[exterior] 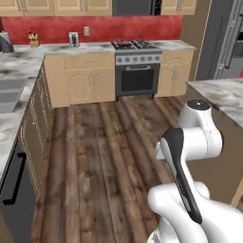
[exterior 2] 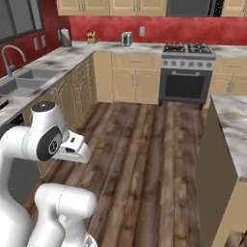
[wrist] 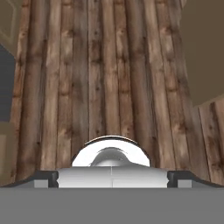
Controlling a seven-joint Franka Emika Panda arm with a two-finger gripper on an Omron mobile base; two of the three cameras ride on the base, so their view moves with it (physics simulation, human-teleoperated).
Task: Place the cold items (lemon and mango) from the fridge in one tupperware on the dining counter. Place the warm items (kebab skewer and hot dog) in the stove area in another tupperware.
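- One white robot arm [exterior: 194, 156] folds up from the lower right of the left base view and from the lower left of the right base view.
- One gripper [wrist: 112, 177] shows at the bottom of the hand view. Its two dark fingertips [wrist: 46, 178] stand far apart at the left and right edges of the hand, so the jaws are wide open with nothing between them.
- The hand looks down on a wooden plank floor [wrist: 109, 78]. The planks run from top to bottom of that view.
- One stove [exterior: 136, 66] with a dark oven door stands at the upper middle of the left base view, against the red back wall. Two dark burner grates sit side by side on its top. I cannot make out any food on or beside it.
- One toaster [exterior 2: 126, 38] stands on the back counter, left of the stove, at the upper middle of the right base view.
- One sink [exterior 2: 19, 79] with a curved tap lies at the upper left of the right base view.
- One fridge [exterior: 227, 40], grey and closed, fills the upper right corner of the left base view.
- One marble dining counter [exterior 2: 234, 120] runs along the right edge of the right base view.
- No lemon, mango, skewer, hot dog or tupperware can be made out, so their direction cannot be told.
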